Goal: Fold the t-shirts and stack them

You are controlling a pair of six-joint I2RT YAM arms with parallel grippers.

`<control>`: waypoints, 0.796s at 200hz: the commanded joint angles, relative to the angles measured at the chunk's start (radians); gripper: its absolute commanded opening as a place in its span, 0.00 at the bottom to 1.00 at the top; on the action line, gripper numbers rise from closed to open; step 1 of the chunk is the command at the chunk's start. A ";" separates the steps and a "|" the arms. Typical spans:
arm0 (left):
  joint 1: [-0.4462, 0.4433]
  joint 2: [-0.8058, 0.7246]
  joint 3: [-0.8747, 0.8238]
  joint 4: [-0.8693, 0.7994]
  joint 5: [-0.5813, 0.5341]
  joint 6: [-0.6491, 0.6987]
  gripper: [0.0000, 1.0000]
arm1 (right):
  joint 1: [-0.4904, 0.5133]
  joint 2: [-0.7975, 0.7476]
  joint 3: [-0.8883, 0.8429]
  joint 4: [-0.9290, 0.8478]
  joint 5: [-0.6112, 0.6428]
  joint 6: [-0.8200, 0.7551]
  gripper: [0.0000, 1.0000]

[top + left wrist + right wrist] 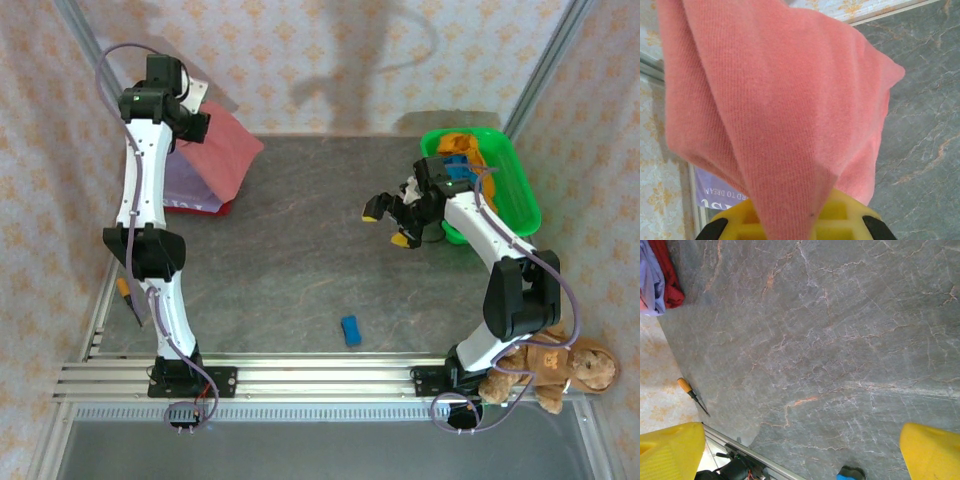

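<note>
Left gripper (793, 221) jaws clamped on the salmon-pink t-shirt (780, 100) far left; right gripper (388, 223) jaws wide open, holding nothing, over the table (300, 250).

Right gripper (802, 452) fingers spread wide — lilac shirt (650, 285) against dark red shirt (671, 277), top-left.

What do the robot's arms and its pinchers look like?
The left arm and right arm are white tubes with chunky black joints, and a thin greyish cable loops along each. The left gripper and right gripper have bright yellow fingers.
</note>
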 commanded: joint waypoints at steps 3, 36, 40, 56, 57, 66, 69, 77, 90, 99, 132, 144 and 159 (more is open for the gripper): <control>0.021 -0.050 -0.015 -0.002 0.022 0.032 0.00 | -0.005 0.006 0.034 -0.024 0.006 0.007 0.99; 0.039 -0.046 -0.044 0.007 0.032 0.038 0.00 | -0.003 0.006 0.035 -0.027 0.010 0.011 0.99; 0.041 -0.044 -0.049 0.009 0.031 0.040 0.00 | -0.003 0.006 0.036 -0.026 0.008 0.011 0.99; 0.044 -0.042 -0.070 0.021 0.008 0.056 0.00 | -0.004 0.006 0.039 -0.026 0.009 0.013 0.99; 0.045 -0.042 -0.072 0.022 0.006 0.057 0.00 | -0.003 0.007 0.039 -0.027 0.008 0.013 0.99; 0.047 -0.039 -0.085 0.031 -0.007 0.066 0.00 | -0.003 0.006 0.041 -0.027 0.008 0.014 0.99; 0.048 -0.038 -0.088 0.033 -0.010 0.066 0.00 | -0.004 0.006 0.042 -0.029 0.009 0.013 0.99; 0.053 -0.029 -0.089 0.034 -0.012 0.066 0.00 | -0.004 0.008 0.045 -0.033 0.009 0.012 0.99; 0.058 -0.019 -0.090 0.036 -0.019 0.067 0.00 | -0.004 0.009 0.050 -0.039 0.008 0.008 0.99; 0.062 -0.014 -0.090 0.040 -0.026 0.069 0.00 | -0.004 0.010 0.054 -0.042 0.010 0.007 0.99; 0.081 0.004 -0.092 0.056 -0.049 0.090 0.00 | -0.003 0.019 0.068 -0.067 0.009 -0.007 0.99; 0.093 0.010 -0.097 0.059 -0.043 0.092 0.00 | -0.004 0.024 0.076 -0.077 0.010 -0.010 0.99; 0.108 0.019 -0.103 0.063 -0.042 0.097 0.00 | -0.004 0.026 0.082 -0.084 0.012 -0.010 0.99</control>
